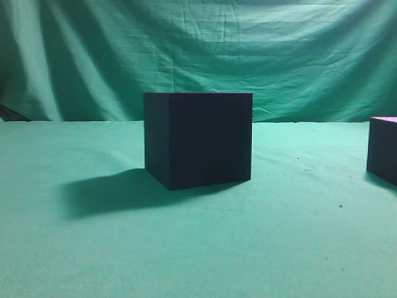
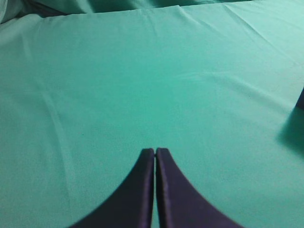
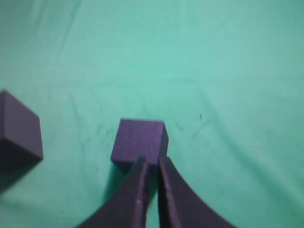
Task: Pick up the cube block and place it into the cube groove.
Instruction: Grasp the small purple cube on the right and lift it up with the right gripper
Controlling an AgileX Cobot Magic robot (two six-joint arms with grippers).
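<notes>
The large dark box point(image 1: 198, 138) stands mid-table; its top and the cube groove are hidden at this eye-level angle. A corner of the box shows at the left of the right wrist view point(image 3: 18, 129). The cube block point(image 1: 383, 148), small and dark with a pinkish top, sits at the right edge of the exterior view. In the right wrist view the cube block point(image 3: 140, 138) lies just ahead of my right gripper point(image 3: 152, 161), whose shut, empty fingertips overlap its near edge. My left gripper point(image 2: 155, 152) is shut and empty over bare cloth. Neither gripper shows in the exterior view.
A green cloth point(image 1: 93, 248) covers the table and hangs as a backdrop point(image 1: 186, 49). A dark sliver at the right edge of the left wrist view point(image 2: 300, 99) casts a shadow on the cloth.
</notes>
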